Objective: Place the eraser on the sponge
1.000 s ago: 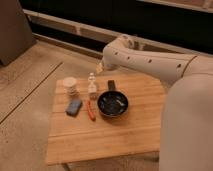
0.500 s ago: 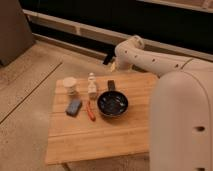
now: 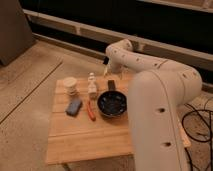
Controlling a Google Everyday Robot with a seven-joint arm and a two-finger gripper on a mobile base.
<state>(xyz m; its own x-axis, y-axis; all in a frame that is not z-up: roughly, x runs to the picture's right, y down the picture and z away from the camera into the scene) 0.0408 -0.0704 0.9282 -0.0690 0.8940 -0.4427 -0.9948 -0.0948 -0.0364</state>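
Observation:
The blue sponge (image 3: 74,106) lies flat on the left part of the wooden table (image 3: 80,140). I cannot pick out the eraser with certainty. A small dark block (image 3: 111,85) lies at the far rim of the black pan (image 3: 112,104), and a small white upright object (image 3: 92,85) stands to its left. My gripper (image 3: 107,67) hangs above the table's far edge, just behind the dark block. It is well to the right of the sponge and apart from it.
A pale cup (image 3: 70,86) stands at the table's far left corner. A thin orange-red pen (image 3: 91,111) lies between sponge and pan. My white arm (image 3: 155,110) covers the table's right side. Cables (image 3: 197,122) lie on the floor to the right.
My gripper has drawn back to the right, from above the white upright object to behind the dark block. The things on the table have stayed where they were.

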